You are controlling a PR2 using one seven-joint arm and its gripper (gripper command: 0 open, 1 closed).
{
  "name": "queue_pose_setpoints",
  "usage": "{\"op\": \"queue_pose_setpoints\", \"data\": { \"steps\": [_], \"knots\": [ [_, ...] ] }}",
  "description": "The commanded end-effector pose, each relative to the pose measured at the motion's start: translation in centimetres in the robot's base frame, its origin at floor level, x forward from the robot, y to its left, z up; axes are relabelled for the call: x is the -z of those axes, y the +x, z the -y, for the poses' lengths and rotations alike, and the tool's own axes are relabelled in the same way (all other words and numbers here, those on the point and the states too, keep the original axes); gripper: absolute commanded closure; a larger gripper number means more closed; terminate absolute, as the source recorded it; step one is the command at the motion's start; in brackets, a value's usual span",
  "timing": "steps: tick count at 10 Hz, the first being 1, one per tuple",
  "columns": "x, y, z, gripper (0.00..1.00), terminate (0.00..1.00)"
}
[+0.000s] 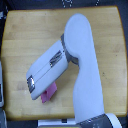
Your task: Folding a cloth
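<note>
The cloth [48, 95] pokes out beneath the gripper [35, 92], orientation hidden; grip state unclear.

One pink cloth [48, 94], one white robot arm [82, 65] and one wooden tabletop [30, 35] are visible.

You see a pale white arm [80, 60] with grey bands at its joints and dark patches on the gripper. The cloth [48, 95] peeking out beneath it, near the table's near edge, is plain pink-magenta. The tabletop [30, 35] is light honey-yellow wood, faintly grained.
</note>
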Motion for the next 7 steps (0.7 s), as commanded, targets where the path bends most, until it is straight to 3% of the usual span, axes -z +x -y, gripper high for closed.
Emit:
{"op": "queue_pose_setpoints", "data": {
  "steps": [1, 7],
  "knots": [
    [1.97, 1.74, -0.26, 1.0, 0.0],
    [1.81, 2.11, -0.3, 1.0, 0.0]
  ]
}}
